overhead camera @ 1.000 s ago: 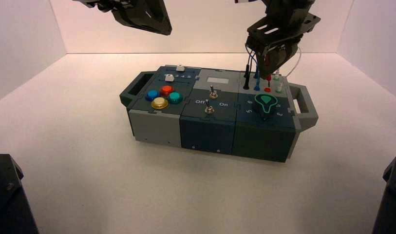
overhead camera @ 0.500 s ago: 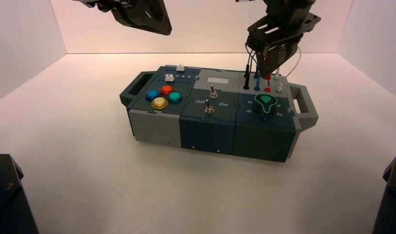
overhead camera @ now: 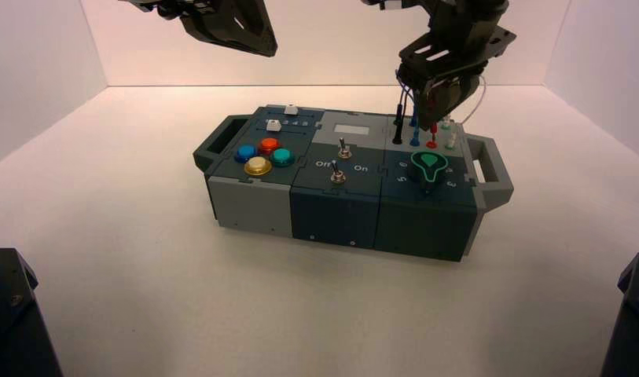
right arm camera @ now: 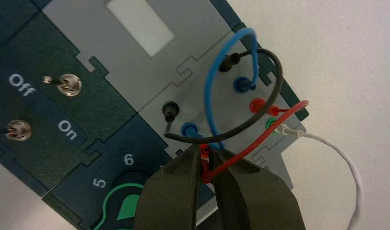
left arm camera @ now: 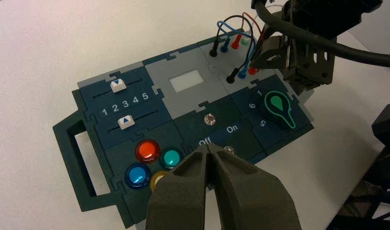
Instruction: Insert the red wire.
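White desk point(overhead camera: 143, 267), plain matte surface, closed in by white walls point(overhead camera: 41, 63) at the left, back and right. One thing sits directly on it: the box point(overhead camera: 347, 177), dark teal with grey panels, placed roughly mid-desk toward the back, turned slightly so its front face angles to the left. Box has a handle on each end, left handle point(overhead camera: 218, 145) and right handle point(overhead camera: 489, 169), both just above the desk surface. White wire point(right arm camera: 346, 167) loops out past the box's edge over the desk; whether it touches the surface can't be told.
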